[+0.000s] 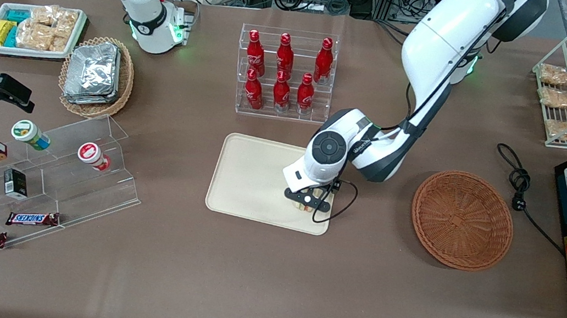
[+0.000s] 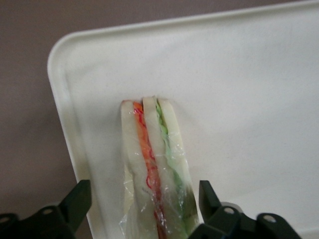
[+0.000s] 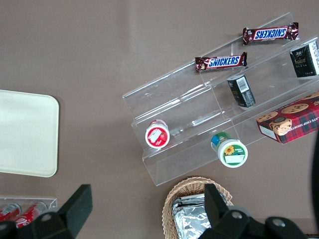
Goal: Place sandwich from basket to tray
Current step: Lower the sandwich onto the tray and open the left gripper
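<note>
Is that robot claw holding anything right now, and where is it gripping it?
Nothing is held. The gripper is open over the tray, its fingers apart from the sandwich lying between them.

Glossy white arm, black pincer (image 1: 307, 200).

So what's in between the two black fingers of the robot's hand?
The sandwich. In the left wrist view it stands on edge on the tray, with a finger on each side and a gap between; the gripper is open.
</note>
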`<action>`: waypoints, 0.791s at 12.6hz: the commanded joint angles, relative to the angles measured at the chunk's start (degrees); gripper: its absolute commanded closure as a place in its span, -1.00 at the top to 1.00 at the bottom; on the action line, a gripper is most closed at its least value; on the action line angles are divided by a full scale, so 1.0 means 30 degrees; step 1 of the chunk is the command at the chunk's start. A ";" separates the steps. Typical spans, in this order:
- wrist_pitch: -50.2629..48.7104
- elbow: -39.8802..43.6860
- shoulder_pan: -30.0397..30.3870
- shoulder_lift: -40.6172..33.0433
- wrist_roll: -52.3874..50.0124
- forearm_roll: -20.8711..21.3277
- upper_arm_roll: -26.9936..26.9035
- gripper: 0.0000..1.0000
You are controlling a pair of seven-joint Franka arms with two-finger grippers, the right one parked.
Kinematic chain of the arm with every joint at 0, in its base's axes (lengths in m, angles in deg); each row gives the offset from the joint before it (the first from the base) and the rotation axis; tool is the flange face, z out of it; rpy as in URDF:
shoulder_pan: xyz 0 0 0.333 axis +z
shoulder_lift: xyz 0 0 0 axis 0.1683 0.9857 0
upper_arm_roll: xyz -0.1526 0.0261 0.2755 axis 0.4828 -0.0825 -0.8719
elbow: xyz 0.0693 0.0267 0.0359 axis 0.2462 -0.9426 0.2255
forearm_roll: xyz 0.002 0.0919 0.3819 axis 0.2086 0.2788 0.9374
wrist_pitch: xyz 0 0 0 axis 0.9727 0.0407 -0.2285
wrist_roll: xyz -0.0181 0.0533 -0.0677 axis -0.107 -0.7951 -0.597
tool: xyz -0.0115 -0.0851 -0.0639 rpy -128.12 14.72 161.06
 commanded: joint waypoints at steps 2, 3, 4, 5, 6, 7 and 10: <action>-0.2951 0.0307 0.1100 -0.2558 -0.0109 -0.0536 0.0010 1.00; -0.3830 0.0425 0.1334 -0.3290 -0.0080 -0.0714 -0.0049 1.00; -0.4651 0.0484 0.1684 -0.4051 -0.0079 -0.0716 -0.0049 1.00; -0.5675 0.0572 0.2239 -0.4842 -0.0050 -0.0687 -0.0049 1.00; -0.6845 0.0602 0.2824 -0.5749 -0.0021 -0.0570 -0.0049 1.00; -0.8017 0.0602 0.3207 -0.6657 0.0240 -0.0540 -0.0078 1.00; -1.1415 0.1534 0.4786 -0.8975 0.1408 -0.0335 -0.0167 1.00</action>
